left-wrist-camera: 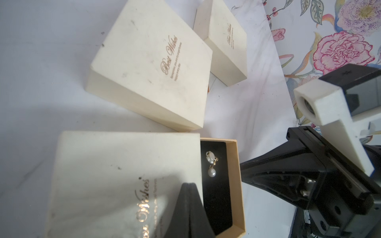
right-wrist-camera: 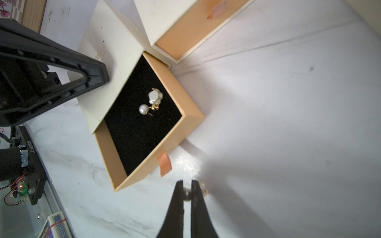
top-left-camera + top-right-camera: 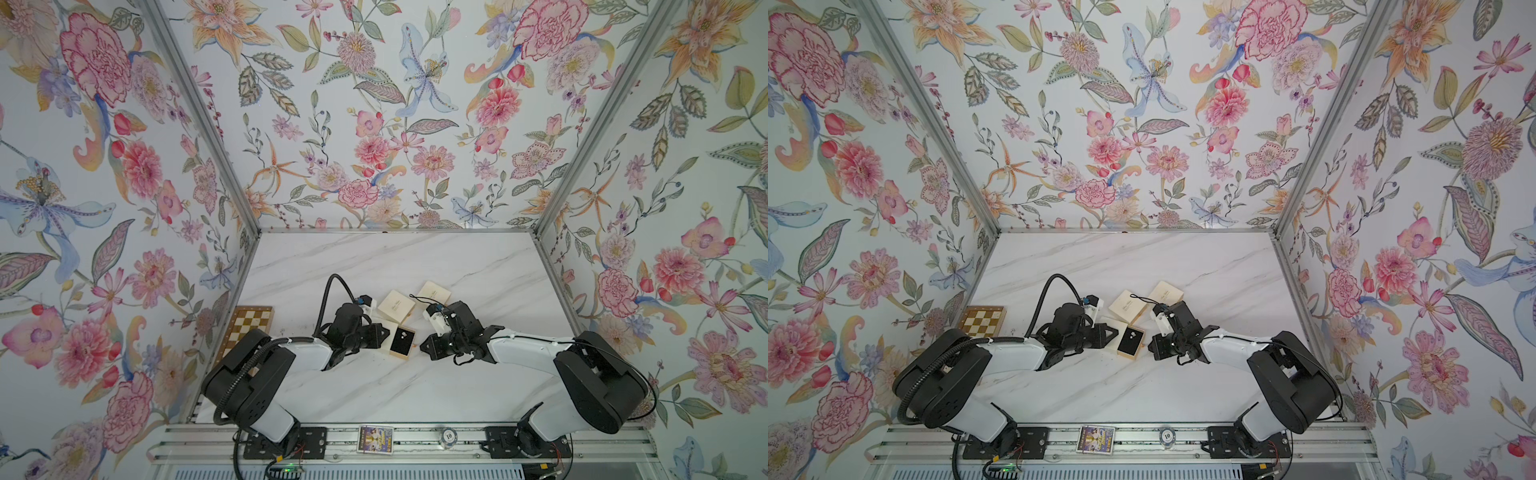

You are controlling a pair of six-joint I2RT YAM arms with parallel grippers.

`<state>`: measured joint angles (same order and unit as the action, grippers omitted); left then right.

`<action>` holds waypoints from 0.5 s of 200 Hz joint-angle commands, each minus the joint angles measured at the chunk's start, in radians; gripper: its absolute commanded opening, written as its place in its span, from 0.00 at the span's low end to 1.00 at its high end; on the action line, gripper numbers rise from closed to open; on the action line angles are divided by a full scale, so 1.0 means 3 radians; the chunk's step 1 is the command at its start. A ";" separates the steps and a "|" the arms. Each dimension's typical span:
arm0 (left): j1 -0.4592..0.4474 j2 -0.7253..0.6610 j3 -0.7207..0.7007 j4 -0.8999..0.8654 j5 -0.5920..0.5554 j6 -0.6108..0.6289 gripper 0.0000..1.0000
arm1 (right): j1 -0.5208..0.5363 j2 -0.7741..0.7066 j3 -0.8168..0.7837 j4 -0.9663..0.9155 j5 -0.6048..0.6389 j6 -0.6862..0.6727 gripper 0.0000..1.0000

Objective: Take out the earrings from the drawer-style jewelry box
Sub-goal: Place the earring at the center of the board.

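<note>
The right gripper point(image 2: 187, 184) is pinching a pearly earring point(image 2: 187, 193) in clenched jaws, low over the desk point(image 2: 288, 123) just right of the open drawer point(image 2: 191, 123). It should be letting go gently, I reckon. The left gripper point(image 1: 188, 186), jaws clenched empty, is pinning the cream sleeve point(image 1: 115, 175). The other earring is lying in the drawer. The gold script point(image 1: 169, 55) is reading "Best Wishes"

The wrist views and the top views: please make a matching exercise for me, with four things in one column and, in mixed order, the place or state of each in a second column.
Things:
1. left gripper
2. right gripper
3. drawer
4. chessboard

Places or states:
A. pulled out, a pearl earring on its black lining
B. shut on a small earring, outside the drawer
C. at the edge of the table, beside the left arm
D. shut, tip over the cream sleeve

Pairs: 1-D, 2-B, 3-A, 4-C
</note>
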<state>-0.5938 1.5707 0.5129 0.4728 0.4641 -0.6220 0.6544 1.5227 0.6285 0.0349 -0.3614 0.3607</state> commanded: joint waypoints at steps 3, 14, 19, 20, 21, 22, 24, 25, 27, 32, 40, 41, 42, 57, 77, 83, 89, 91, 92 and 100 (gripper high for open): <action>0.0026 0.0113 -0.0186 -0.0663 -0.0194 -0.0013 0.00 | 0.0012 0.0078 0.0060 0.0047 -0.0051 0.0030 0.07; 0.0020 0.0111 -0.0186 -0.0664 -0.0194 -0.0018 0.00 | 0.0011 0.0091 0.0054 0.0054 -0.0049 0.0030 0.07; 0.0025 0.0111 -0.0181 -0.0666 -0.0192 -0.0018 0.00 | 0.0012 0.0093 0.0053 0.0056 -0.0050 0.0030 0.07; 0.0028 0.0112 -0.0181 -0.0666 -0.0192 -0.0018 0.00 | 0.0009 0.0096 0.0053 0.0054 -0.0052 0.0030 0.07; 0.0025 0.0112 -0.0181 -0.0666 -0.0192 -0.0018 0.00 | 0.0008 0.0098 0.0053 0.0056 -0.0047 0.0027 0.07; 0.0023 0.0110 -0.0181 -0.0669 -0.0192 -0.0018 0.00 | 0.0010 0.0098 0.0053 0.0057 -0.0045 0.0029 0.07; 0.0023 0.0109 -0.0181 -0.0674 -0.0194 -0.0018 0.00 | 0.0009 0.0099 0.0053 0.0055 -0.0048 0.0030 0.07; 0.0024 0.0109 -0.0181 -0.0675 -0.0193 -0.0015 0.00 | 0.0008 0.0099 0.0053 0.0056 -0.0048 0.0027 0.07; 0.0024 0.0110 -0.0178 -0.0676 -0.0192 -0.0015 0.00 | 0.0007 0.0099 0.0053 0.0057 -0.0044 0.0028 0.08; 0.0024 0.0112 -0.0176 -0.0674 -0.0192 -0.0018 0.00 | 0.0012 0.0104 0.0053 0.0054 -0.0040 0.0025 0.08; 0.0019 0.0109 -0.0176 -0.0677 -0.0195 -0.0017 0.00 | 0.0011 0.0109 0.0050 0.0054 -0.0024 0.0029 0.08; 0.0020 0.0111 -0.0176 -0.0674 -0.0193 -0.0018 0.00 | 0.0012 0.0109 0.0051 0.0050 -0.0021 0.0027 0.09; 0.0020 0.0109 -0.0176 -0.0675 -0.0195 -0.0018 0.00 | 0.0012 0.0109 0.0052 0.0051 -0.0019 0.0028 0.09; 0.0027 0.0113 -0.0169 -0.0681 -0.0187 -0.0014 0.00 | 0.0003 0.0117 0.0055 0.0051 0.0005 0.0026 0.11; 0.0017 0.0113 -0.0165 -0.0686 -0.0187 -0.0018 0.00 | 0.0000 0.0125 0.0050 0.0052 0.0033 0.0025 0.14; 0.0023 0.0116 -0.0165 -0.0690 -0.0187 -0.0018 0.00 | -0.0004 0.0127 0.0048 0.0049 0.0036 0.0021 0.16; 0.0021 0.0115 -0.0166 -0.0687 -0.0187 -0.0018 0.00 | -0.0006 0.0133 0.0052 0.0051 0.0037 0.0018 0.16; 0.0022 0.0115 -0.0166 -0.0687 -0.0187 -0.0014 0.00 | -0.0008 0.0133 0.0050 0.0052 0.0037 0.0015 0.16; 0.0019 0.0114 -0.0165 -0.0686 -0.0187 -0.0016 0.00 | -0.0008 0.0132 0.0049 0.0052 0.0036 0.0015 0.16; 0.0030 0.0113 -0.0165 -0.0688 -0.0187 -0.0017 0.00 | -0.0010 0.0130 0.0053 0.0048 0.0037 0.0016 0.17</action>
<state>-0.5938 1.5707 0.5125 0.4728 0.4641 -0.6254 0.6540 1.5486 0.6285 0.0467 -0.3595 0.3676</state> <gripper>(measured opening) 0.041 0.159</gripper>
